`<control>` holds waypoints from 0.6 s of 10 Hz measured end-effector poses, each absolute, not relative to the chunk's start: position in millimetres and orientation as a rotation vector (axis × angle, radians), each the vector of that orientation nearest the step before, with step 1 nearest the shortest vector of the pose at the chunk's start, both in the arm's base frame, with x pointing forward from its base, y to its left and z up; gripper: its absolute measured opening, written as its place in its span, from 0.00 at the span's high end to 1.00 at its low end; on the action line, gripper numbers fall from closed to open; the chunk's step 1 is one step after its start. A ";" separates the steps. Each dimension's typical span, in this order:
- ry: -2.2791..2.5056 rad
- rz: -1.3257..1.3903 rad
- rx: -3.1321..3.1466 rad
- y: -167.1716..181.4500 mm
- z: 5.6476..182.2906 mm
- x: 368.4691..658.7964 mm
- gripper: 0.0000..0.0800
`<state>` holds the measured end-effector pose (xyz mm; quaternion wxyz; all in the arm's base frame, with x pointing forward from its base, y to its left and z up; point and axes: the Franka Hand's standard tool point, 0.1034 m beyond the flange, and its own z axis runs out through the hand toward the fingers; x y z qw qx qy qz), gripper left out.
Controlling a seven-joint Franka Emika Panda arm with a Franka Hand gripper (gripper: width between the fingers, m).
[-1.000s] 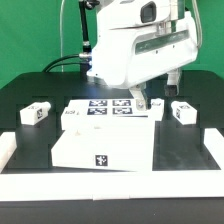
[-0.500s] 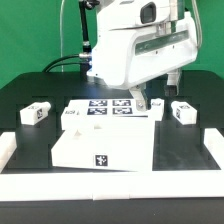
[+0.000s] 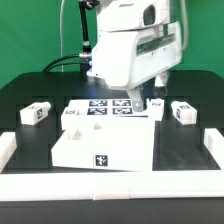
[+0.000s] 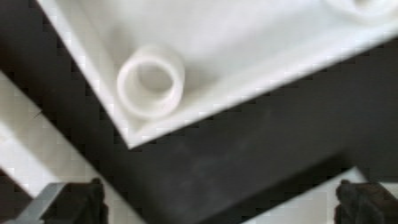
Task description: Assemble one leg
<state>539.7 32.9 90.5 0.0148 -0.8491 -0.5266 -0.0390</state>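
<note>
Several look-alike white legs with marker tags lie on the black table in the exterior view: one at the left [image 3: 37,113], one by the panel's far left corner [image 3: 73,116], one at the right [image 3: 183,111], and one partly hidden behind the arm [image 3: 157,103]. My gripper [image 3: 135,101] hangs by the near right corner of the large white square panel [image 3: 105,150], open and empty. In the wrist view the gripper [image 4: 221,205] shows dark fingertips [image 4: 75,203] wide apart above the black table, just off the panel's corner [image 4: 267,60] with its round socket [image 4: 150,80].
The marker board [image 3: 105,108] lies behind the panel, under the arm. A white raised border runs along the table's front, at the exterior view's left [image 3: 8,148] and right [image 3: 214,150]. A green backdrop stands behind.
The arm has shifted slightly toward the exterior view's left, uncovering more of the leg behind it. The gripper stays open. The parts have not moved.
</note>
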 end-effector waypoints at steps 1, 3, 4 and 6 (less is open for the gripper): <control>-1.788 -0.075 -2.566 32.2 84.5 531.3 0.19; -1.878 -0.026 -2.519 28.0 74.4 525.4 0.19; -1.874 -0.029 -2.524 27.7 75.0 526.3 0.19; -1.873 -0.028 -2.523 27.7 74.6 526.1 0.19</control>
